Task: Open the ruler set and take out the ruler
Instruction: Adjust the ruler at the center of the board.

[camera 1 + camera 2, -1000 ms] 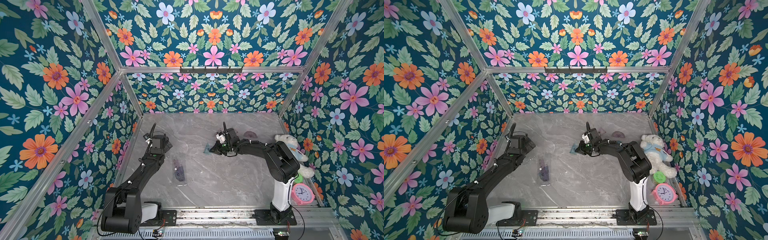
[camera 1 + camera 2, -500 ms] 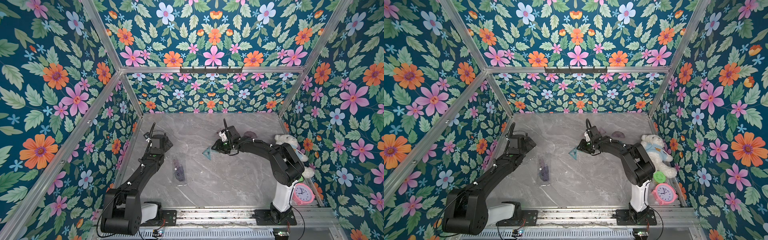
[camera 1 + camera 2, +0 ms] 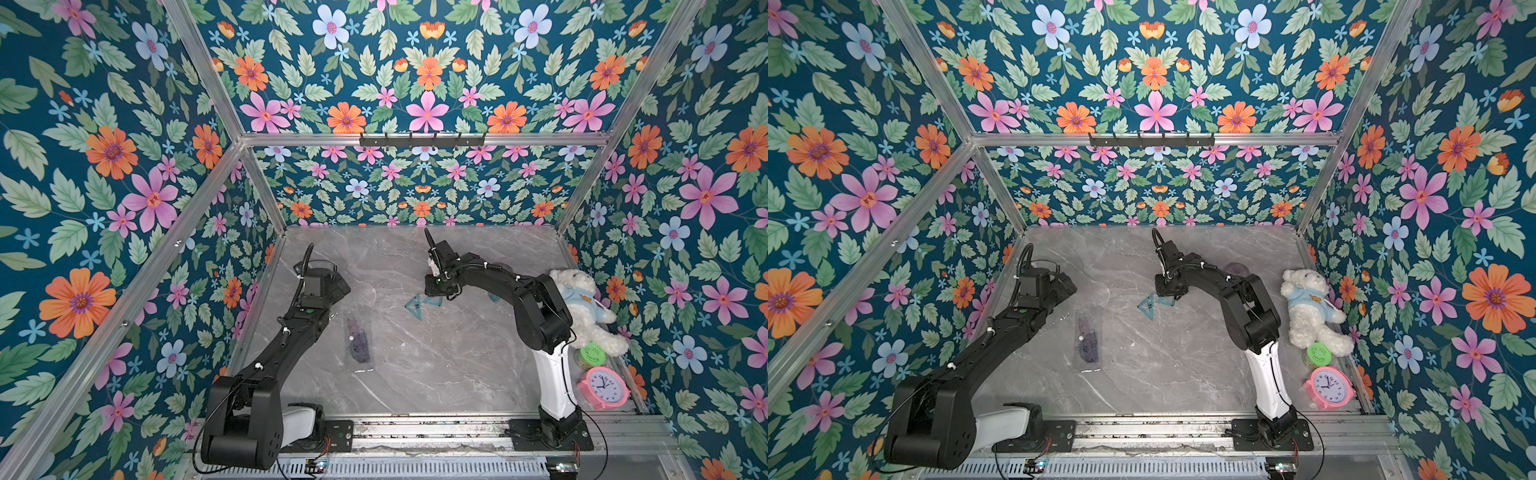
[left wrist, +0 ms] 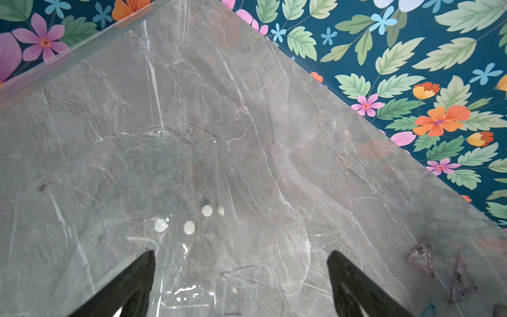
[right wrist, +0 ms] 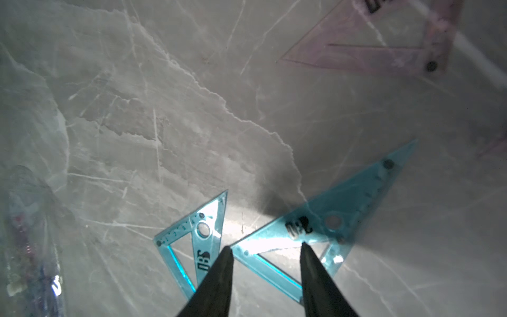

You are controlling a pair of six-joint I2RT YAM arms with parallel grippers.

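Jaws of the right gripper [image 5: 264,245] stand apart with nothing between them. Their tips are low over the larger translucent teal plastic set square [image 5: 343,214], which lies flat on the grey marble tabletop [image 5: 164,109]; one tip looks to be touching it. A smaller teal set square [image 5: 205,247] lies just beside it, and a pale purple set square [image 5: 384,52] farther out. To my eye, then, several pieces are already out and laid down. Well apart, between the arms, the clear plastic pouch with purple rulers inside [image 3: 358,340] looks unemptied, so that seems left to do. The left gripper [image 4: 241,252] gapes wide over flat, empty-looking clear sleeves [image 4: 170,142], holding nothing.
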